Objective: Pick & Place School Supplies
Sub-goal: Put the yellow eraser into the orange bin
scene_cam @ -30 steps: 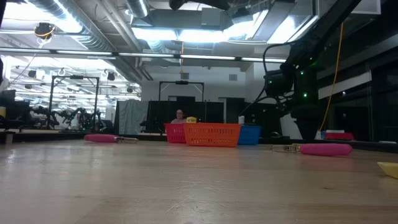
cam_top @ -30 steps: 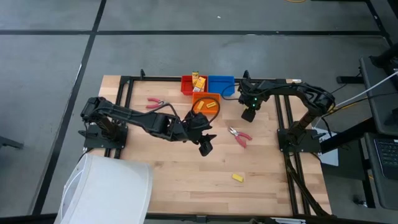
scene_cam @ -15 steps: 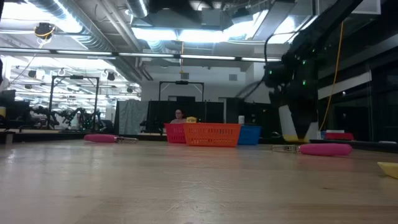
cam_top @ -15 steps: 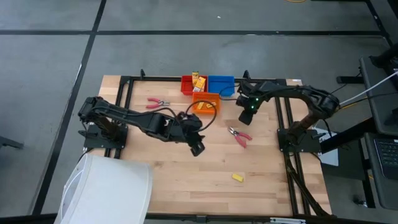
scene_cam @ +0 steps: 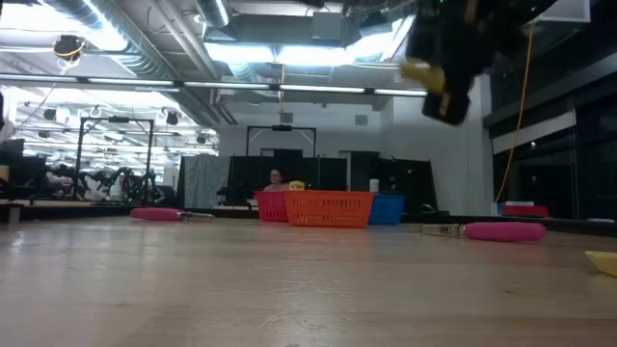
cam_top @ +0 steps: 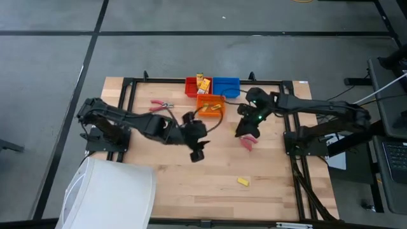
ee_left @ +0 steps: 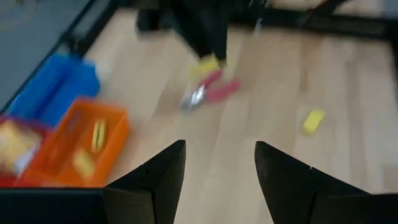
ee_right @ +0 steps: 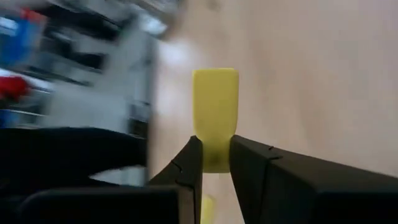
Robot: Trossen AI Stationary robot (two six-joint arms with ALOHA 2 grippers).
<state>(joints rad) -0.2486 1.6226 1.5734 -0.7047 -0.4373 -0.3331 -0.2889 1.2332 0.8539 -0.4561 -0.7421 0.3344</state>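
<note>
High view: shows the left gripper (cam_top: 196, 153) over the middle of the table (cam_top: 165, 184), with bare wood open toward the near edge and only a small yellow block (cam_top: 243, 182) lying well apart toward the near right corner. Places the right gripper (cam_top: 245, 129) just over the pink-handled pliers (cam_top: 248, 141), right of centre. Has the red bin (cam_top: 191, 86), blue bin (cam_top: 226, 85) and orange bin (cam_top: 210, 105) clustered at the far edge, a yellow packet (cam_top: 203, 83) standing in the red one, and a second pair of pliers (cam_top: 159, 105) lying left of the bins, near the far-left frame rail.

Low view: finds the right gripper (scene_cam: 436, 82) raised high above the tabletop, carrying a yellow piece (scene_cam: 416, 71), with the pink pliers (scene_cam: 501, 230) flat on the wood below it and clear air between.

Left wrist view: looks past two fingers (ee_left: 155, 171) spread wide with nothing between them, toward the pliers (ee_left: 210, 91), the yellow block (ee_left: 313, 121) and the orange bin (ee_left: 81, 149) with yellow items inside.

Right wrist view: shows both fingers (ee_right: 186, 165) pinched on the lower end of an upright yellow piece (ee_right: 215, 112), bare wood behind it.
</note>
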